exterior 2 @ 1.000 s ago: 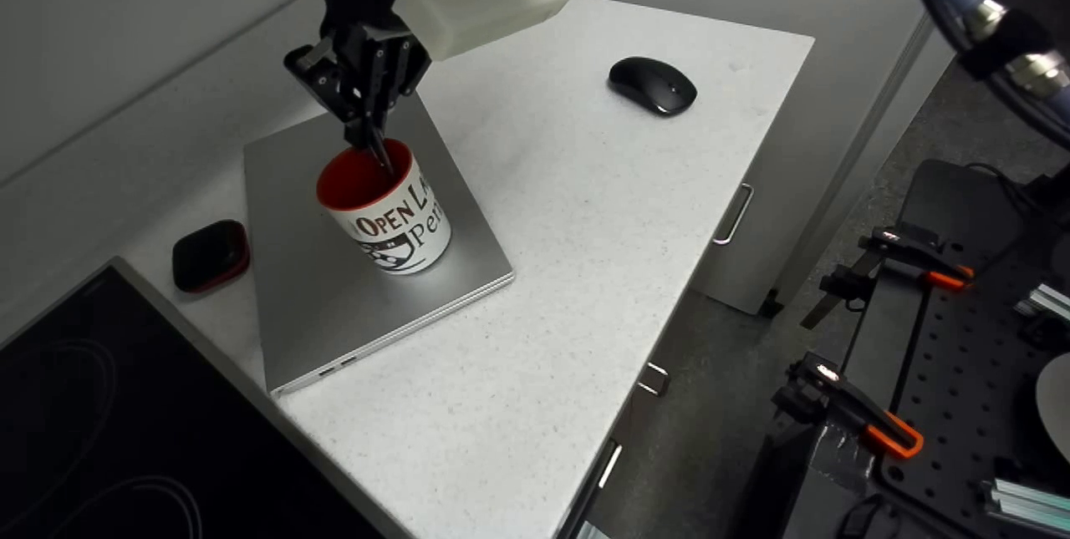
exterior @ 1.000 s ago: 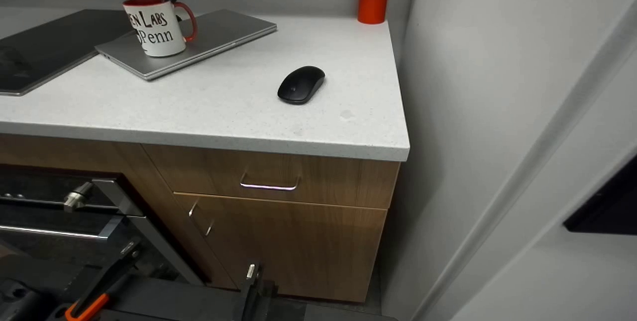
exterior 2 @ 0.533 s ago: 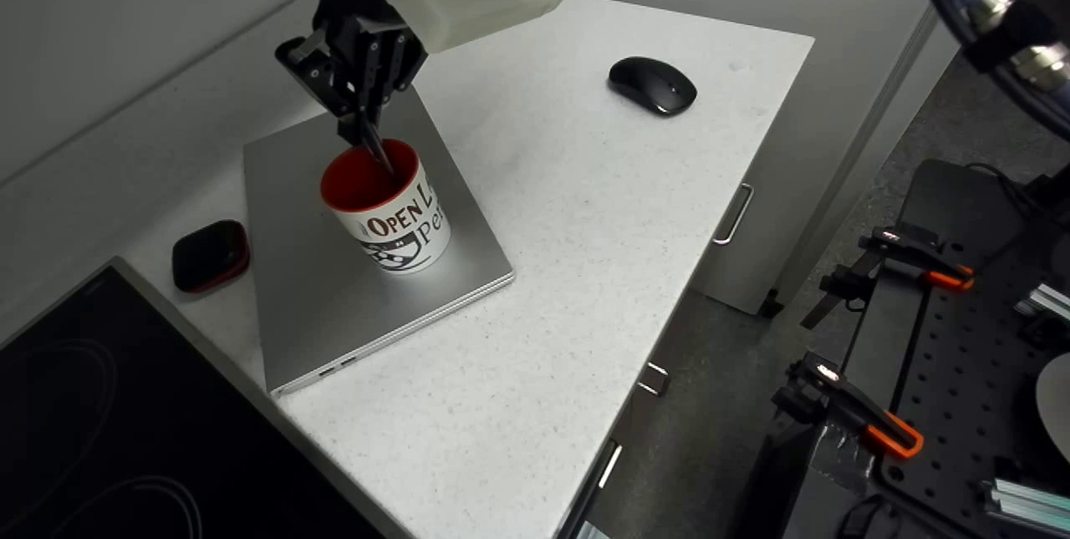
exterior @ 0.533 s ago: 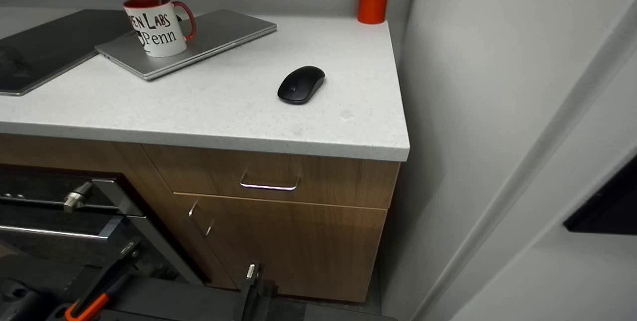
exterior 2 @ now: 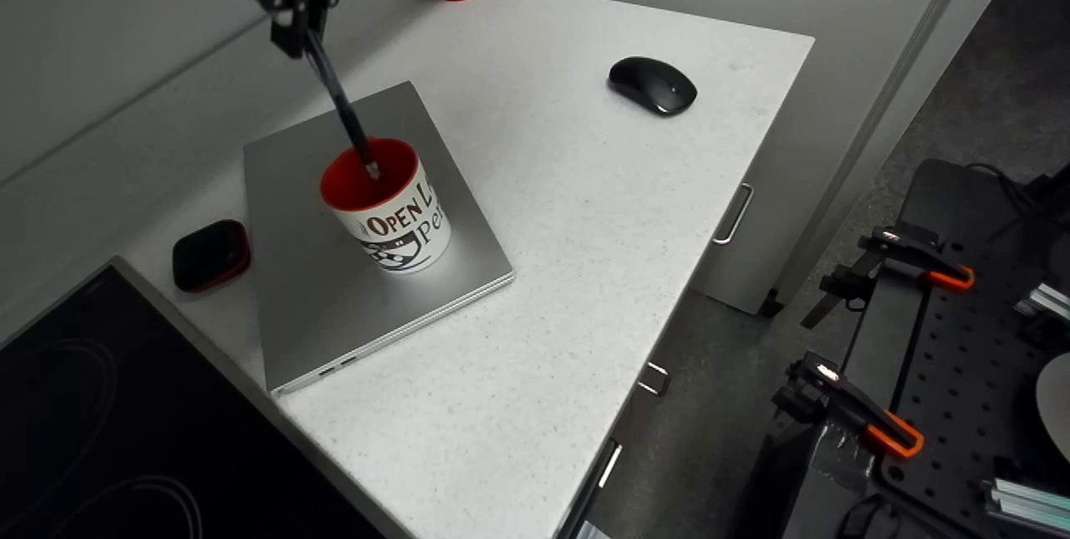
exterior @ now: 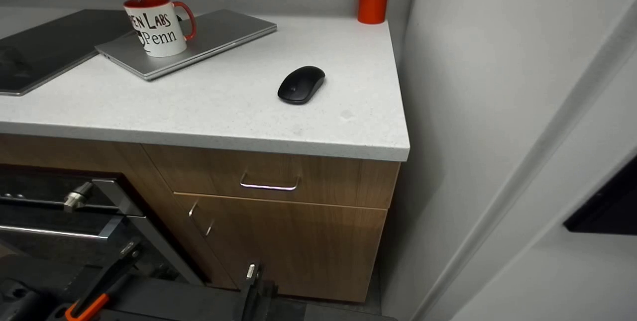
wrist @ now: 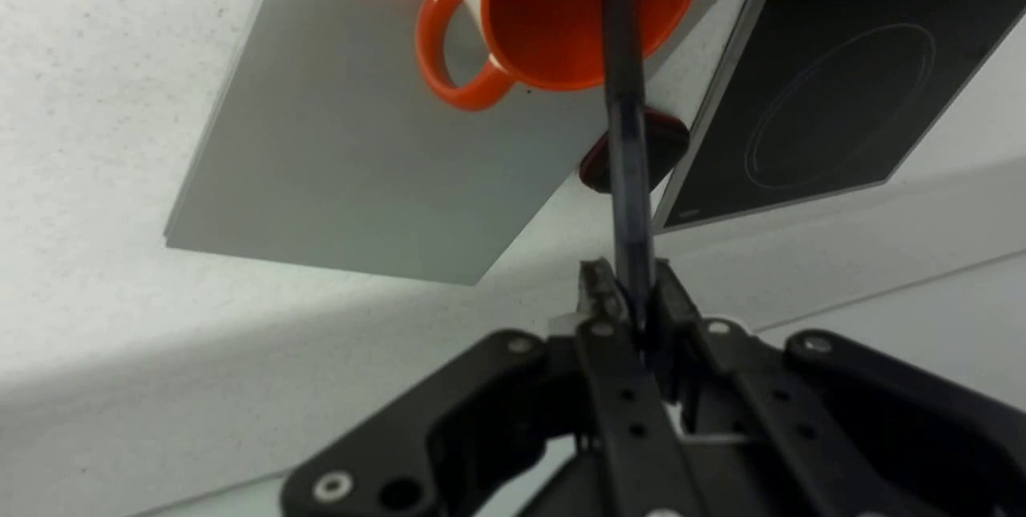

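Pen [wrist: 626,140], slender, dark, glossy and silver-tipped, is held tight by the pincer [wrist: 635,284].

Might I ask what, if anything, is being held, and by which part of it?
A pen, held near its upper end between the fingers.
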